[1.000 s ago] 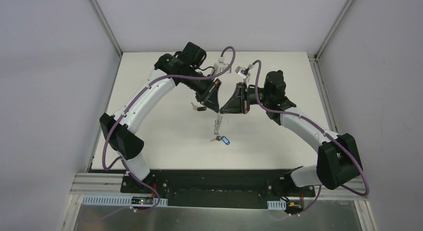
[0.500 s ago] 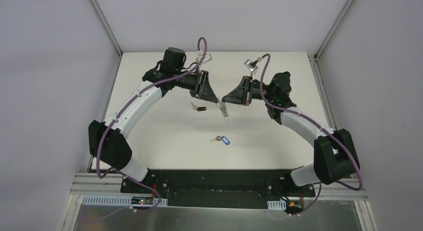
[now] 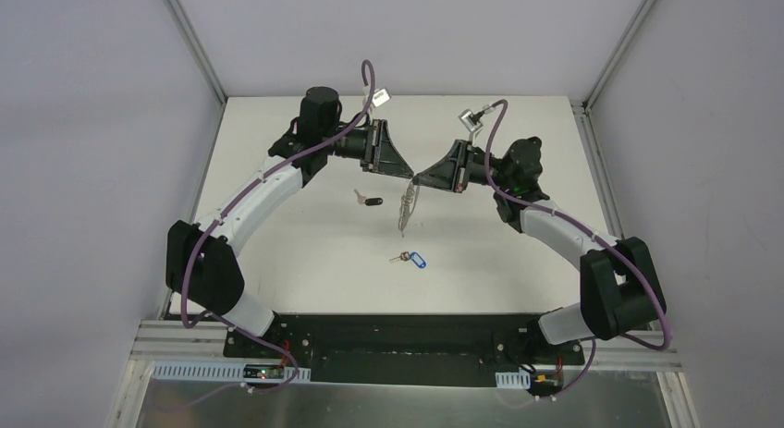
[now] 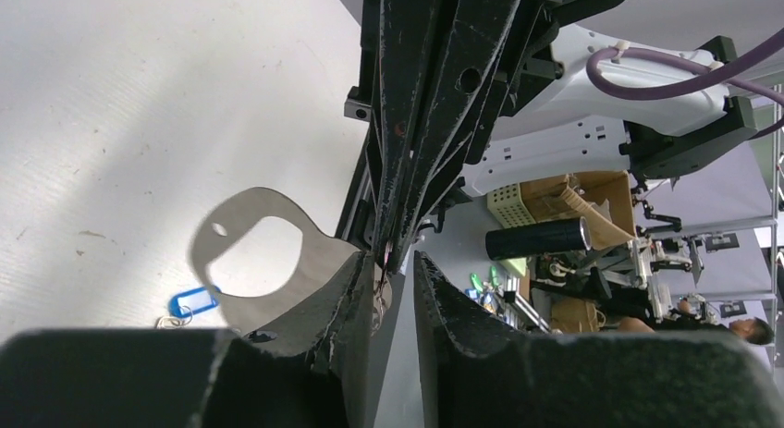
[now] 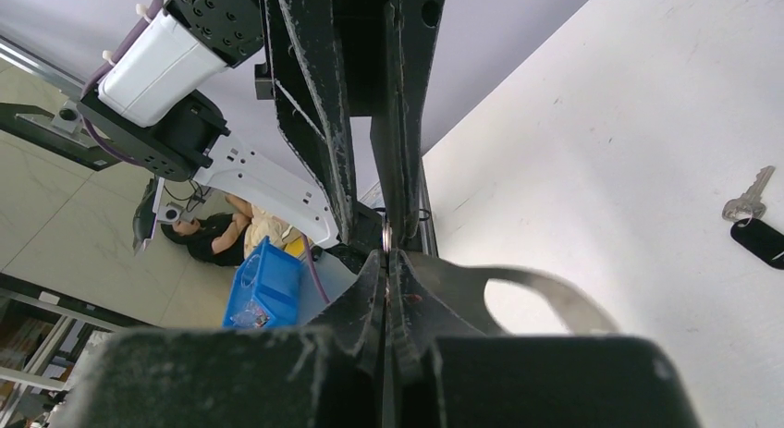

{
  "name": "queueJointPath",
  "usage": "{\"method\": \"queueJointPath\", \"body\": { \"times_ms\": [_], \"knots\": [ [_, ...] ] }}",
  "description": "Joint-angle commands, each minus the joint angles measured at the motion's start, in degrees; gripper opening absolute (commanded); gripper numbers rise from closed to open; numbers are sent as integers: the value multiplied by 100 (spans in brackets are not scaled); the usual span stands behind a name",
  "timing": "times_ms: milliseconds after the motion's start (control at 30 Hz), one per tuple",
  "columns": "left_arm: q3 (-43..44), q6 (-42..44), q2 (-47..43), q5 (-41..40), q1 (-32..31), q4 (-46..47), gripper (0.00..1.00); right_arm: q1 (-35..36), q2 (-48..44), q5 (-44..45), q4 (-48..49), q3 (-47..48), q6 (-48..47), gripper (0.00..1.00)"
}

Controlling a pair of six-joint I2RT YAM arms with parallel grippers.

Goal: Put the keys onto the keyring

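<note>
The right pincer (image 3: 419, 180), pressed together, pinches the pale silvery oval keyring (image 3: 405, 209) hanging downward; the black-headed metal key (image 3: 369, 201) lies just left, nearer the slightly spread left pincer (image 3: 408, 173).

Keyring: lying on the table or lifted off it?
Lifted. The keyring dangles from the right gripper, shut on its top end; the black-headed key and blue-tagged key lie loose on the table.
</note>
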Motion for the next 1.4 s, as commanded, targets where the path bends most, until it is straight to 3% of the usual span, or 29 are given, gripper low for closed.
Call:
{"method": "queueJointPath", "body": {
  "times_ms": [0, 267, 733, 1067, 1367],
  "knots": [
    [-42, -362, -54, 271, -7, 632, 20, -72, -13, 122, 480, -8, 103, 0],
    [-164, -499, -71, 332, -7, 824, 17, -147, -5, 215, 514, -37, 191, 0],
    [-310, -689, -88, 321, -8, 1101, 25, -242, -9, 303, 699, -74, 380, 0],
    [-211, -698, 8, 298, -65, 1091, 17, -258, 5, 340, 724, -99, 396, 0],
    [17, -553, 201, 316, -140, 876, 1, -207, -23, 221, 826, -140, 332, 0]
  ]
}}
